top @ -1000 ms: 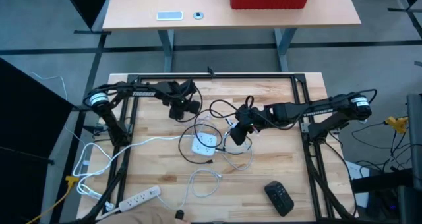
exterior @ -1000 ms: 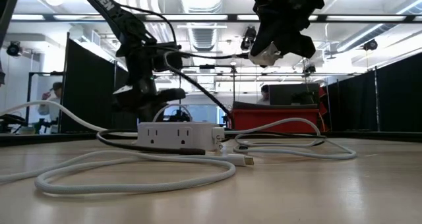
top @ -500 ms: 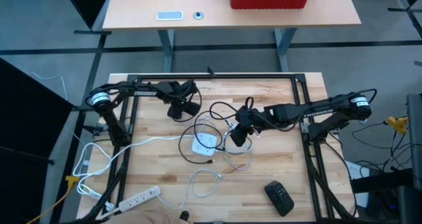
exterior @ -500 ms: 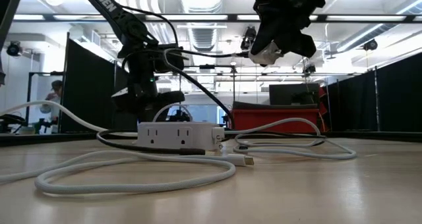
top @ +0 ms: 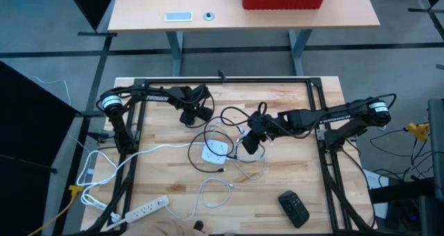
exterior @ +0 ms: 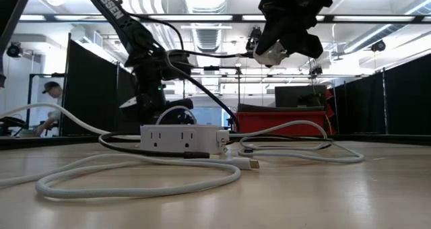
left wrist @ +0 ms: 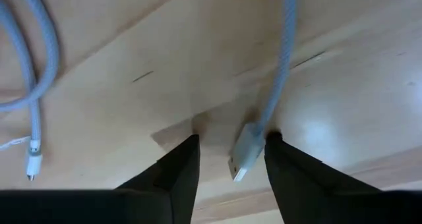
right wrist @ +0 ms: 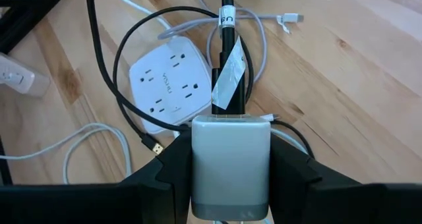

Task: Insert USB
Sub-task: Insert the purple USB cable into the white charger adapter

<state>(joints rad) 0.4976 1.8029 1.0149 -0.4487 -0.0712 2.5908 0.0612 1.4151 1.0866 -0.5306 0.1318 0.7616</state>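
A grey braided cable ends in a silver USB plug (left wrist: pixel 245 153) that lies flat on the wooden table. My left gripper (left wrist: pixel 232 142) is open low over it at the far left (top: pixel 198 114), one finger on each side of the plug. My right gripper (top: pixel 250 144) is shut on a white charger block (right wrist: pixel 231 165), held well above the table (exterior: pixel 279 50). A black cable (right wrist: pixel 227 53) with a white tape label runs out of the block. Below it, a white multi-outlet block (top: pixel 216 150) rests on the table among cable loops. My right gripper pinches the charger block by its two opposite side faces (right wrist: pixel 196 168) between its two fingers. The fingers slant down toward the table. The block is lifted clear, and its black cable leads away from its far face and hangs down to the table.
A white power strip (top: pixel 146 209) lies at the near left and a black remote (top: pixel 294 209) at the near right. Loose white cables (top: pixel 222 187) loop near the table's middle. A black frame rail (top: pixel 229 81) borders the far edge. Another plug tip (exterior: pixel 252 165) lies beside the outlet block.
My left gripper has moved a little toward the table's right edge, staying low over the table. My right gripper and the charger block have kept still.
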